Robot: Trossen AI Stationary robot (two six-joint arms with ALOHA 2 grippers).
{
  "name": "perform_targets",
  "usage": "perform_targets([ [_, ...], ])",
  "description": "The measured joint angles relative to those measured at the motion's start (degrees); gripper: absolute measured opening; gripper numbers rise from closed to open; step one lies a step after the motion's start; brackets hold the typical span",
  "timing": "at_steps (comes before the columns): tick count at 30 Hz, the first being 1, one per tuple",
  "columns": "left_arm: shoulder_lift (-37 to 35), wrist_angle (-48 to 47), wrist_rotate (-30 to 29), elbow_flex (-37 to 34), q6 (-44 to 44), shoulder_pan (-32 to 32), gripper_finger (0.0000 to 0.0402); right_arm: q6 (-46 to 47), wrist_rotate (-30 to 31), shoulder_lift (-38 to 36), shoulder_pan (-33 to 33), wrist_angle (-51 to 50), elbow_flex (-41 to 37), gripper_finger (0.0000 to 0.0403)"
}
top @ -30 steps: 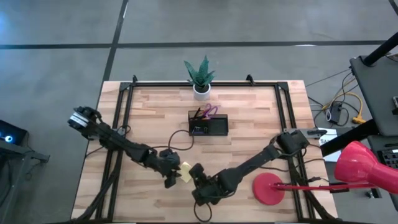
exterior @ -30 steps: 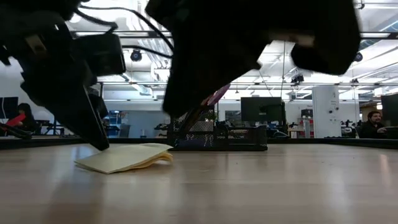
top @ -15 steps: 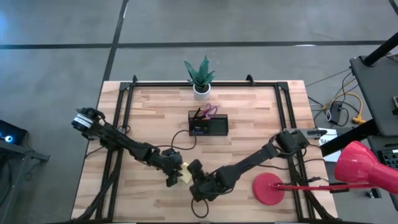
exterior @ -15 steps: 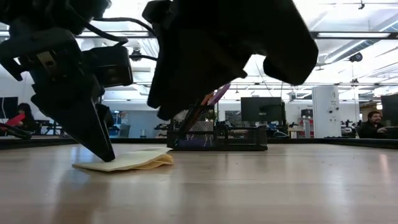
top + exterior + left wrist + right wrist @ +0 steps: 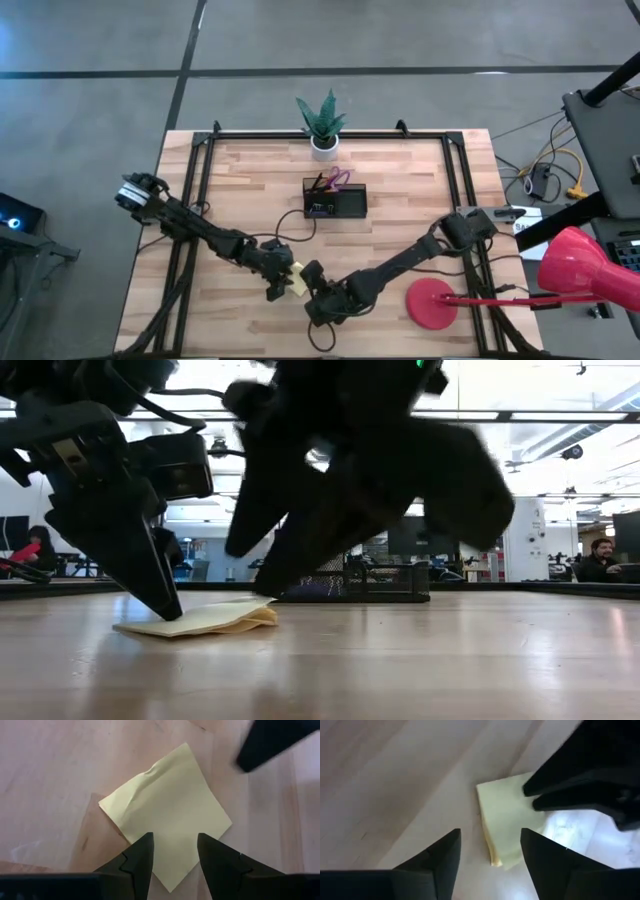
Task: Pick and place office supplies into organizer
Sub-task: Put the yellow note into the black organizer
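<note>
Two arms reach low over my table's (image 5: 400, 190) near edge. One black organizer (image 5: 336, 201) sits mid-table; one yellow, creased sticky-note pad (image 5: 167, 815) lies flat in front. My left gripper (image 5: 172, 851) presses on it, fingers parted; my right gripper (image 5: 490, 851) hovers beside it, parted, holding nothing.

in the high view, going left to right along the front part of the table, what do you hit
left gripper → yellow sticky-note pad → right gripper → red lamp base
</note>
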Motion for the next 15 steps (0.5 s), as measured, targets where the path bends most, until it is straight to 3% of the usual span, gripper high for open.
perform_targets([
  [15, 0.1, 2.7, 2.9, -0.1, -0.6, -0.1, 0.0141, -3.1, 3.0, 2.5, -3.1, 4.3, -0.7, 0.0199],
])
